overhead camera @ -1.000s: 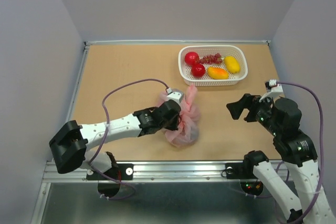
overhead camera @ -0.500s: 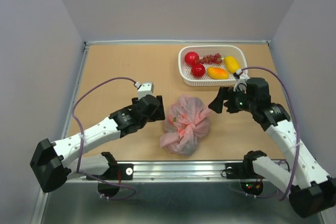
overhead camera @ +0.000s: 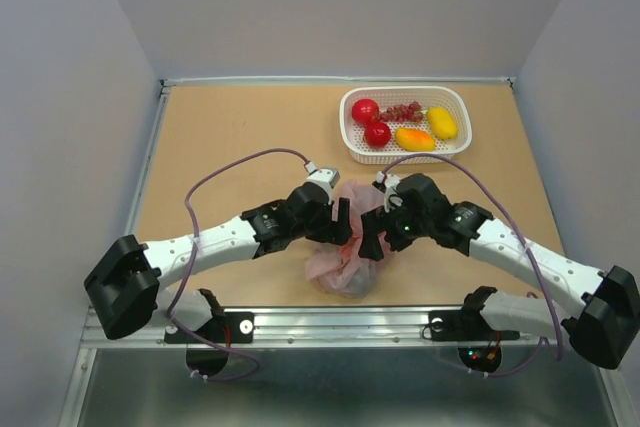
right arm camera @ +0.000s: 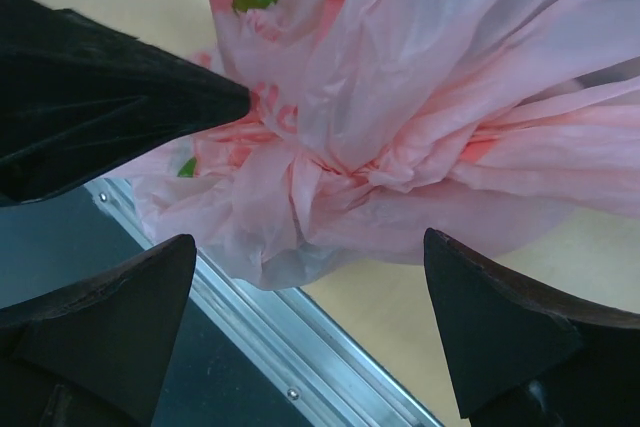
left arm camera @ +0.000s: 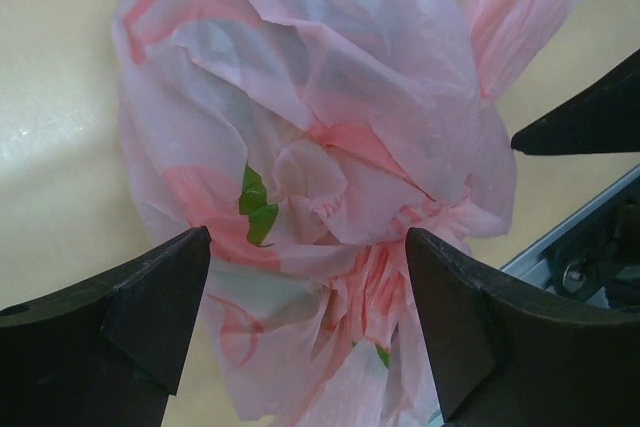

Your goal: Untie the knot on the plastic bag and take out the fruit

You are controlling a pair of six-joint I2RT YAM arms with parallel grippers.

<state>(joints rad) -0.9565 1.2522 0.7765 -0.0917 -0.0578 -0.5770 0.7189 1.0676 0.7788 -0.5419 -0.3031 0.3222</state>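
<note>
Knot [left arm camera: 385, 232] on the plastic bag [overhead camera: 345, 259] sits tied, flanked by 2 grippers: left gripper [left arm camera: 305, 247] spread wide above it, right gripper [right arm camera: 310, 242] equally released, nothing grasped.

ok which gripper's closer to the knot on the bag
Left, narrowly: the left gripper straddles the knot, one finger right beside it; the right gripper hovers open opposite, slightly farther off.
</note>
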